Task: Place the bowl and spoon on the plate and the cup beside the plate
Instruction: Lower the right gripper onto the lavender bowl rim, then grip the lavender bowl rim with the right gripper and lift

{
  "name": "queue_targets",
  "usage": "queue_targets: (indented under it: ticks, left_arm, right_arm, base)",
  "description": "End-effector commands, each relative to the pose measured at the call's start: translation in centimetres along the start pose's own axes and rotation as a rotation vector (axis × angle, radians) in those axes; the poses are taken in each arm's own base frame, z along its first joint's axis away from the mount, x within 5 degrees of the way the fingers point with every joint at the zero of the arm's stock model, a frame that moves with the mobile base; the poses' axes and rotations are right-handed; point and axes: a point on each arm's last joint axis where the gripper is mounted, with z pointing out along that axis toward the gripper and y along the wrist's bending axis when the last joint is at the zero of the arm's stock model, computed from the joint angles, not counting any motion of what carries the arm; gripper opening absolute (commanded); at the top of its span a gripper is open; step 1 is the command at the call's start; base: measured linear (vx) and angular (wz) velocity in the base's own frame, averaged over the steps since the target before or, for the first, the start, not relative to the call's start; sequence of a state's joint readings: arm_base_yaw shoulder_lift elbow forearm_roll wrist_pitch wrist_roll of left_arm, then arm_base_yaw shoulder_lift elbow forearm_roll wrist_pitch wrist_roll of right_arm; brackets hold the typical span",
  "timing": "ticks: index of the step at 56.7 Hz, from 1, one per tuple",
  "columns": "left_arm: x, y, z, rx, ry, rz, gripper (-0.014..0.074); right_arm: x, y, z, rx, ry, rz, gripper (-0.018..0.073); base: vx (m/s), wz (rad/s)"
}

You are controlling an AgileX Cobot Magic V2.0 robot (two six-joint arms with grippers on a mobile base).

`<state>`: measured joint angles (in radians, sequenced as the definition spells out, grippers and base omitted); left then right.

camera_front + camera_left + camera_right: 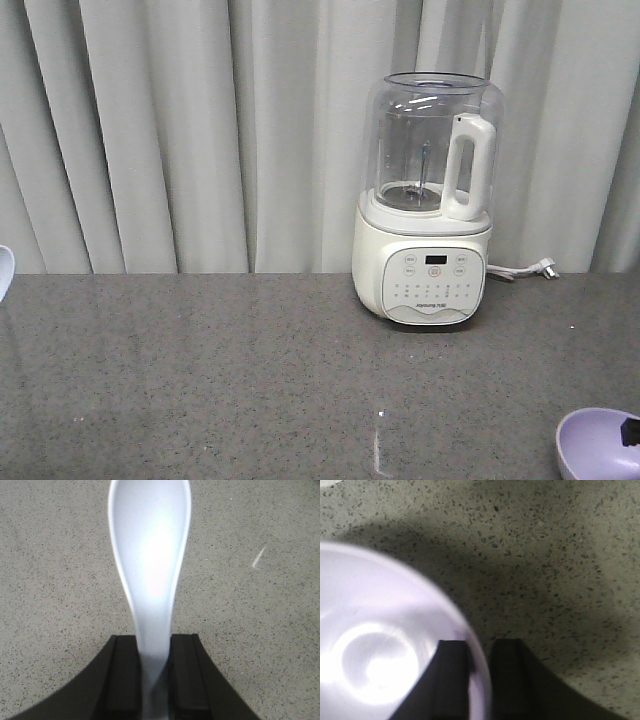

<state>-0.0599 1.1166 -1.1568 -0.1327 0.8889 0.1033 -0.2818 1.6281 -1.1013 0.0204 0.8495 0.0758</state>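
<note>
– Grey curtains (150,130) at the back, a speckled grey tabletop (200,380) in front. What sits on it, left to right?

– At the far left edge, around 9 o'clock, there is a pale sliver (3,272), cropped too hard to name. Right of centre a white blender (425,200) stands upright, with its plug (545,266) lying at its 3 o'clock. At 5 o'clock in the front view the lavender bowl (598,447) pokes into the corner.

– And the left hand?

– The left hand (155,647) is closed narrow on the spoon (150,555), its fingers (125,675) pinching the handle. In the wrist view the spoon's long axis runs from 6 to 12 o'clock, scoop at 12, hollow side up, with bare tabletop under it.

– The right one?

– The right hand (480,655) is also narrow and pinches the bowl's rim, one finger inside the wall and one outside. The bowl spreads toward 9 o'clock from the hand. The broad shadow below suggests it is held above the tabletop.

– So which hand goes first?

– Neither plate nor cup shows in any view. I cannot tell which way the plate lies from either hand, or which hand is nearer. I would seat the bowl first, then lay the spoon along its handle-to-scoop line.
</note>
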Motion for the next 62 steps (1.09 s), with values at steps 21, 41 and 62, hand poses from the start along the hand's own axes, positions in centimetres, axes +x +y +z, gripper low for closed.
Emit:
queue_targets:
  ticks: [21, 41, 62]
  left_arm:
    - [-1.3, -0.2, -1.3, 0.002, -0.123, 0.004, -0.0006]
    - [-1.0, -0.7, -3.7, 0.033, -0.201, -0.016, -0.0006]
    - [4.0, -1.6, -6.9, 0.087, -0.369, -0.007, -0.0003]
  right_arm:
    - [1.2, 1.0, -11.3, -0.135, -0.404, -0.081, -0.0011]
    - [8.3, 3.5, -23.6, -0.458, -0.870, -0.288, -0.0010]
    - [12.9, 4.9, -27.1, -0.545, -1.002, -0.491, -0.0009]
  base:
    - [0.00, 0.00]
    - [0.00, 0.00]
    - [0.00, 0.00]
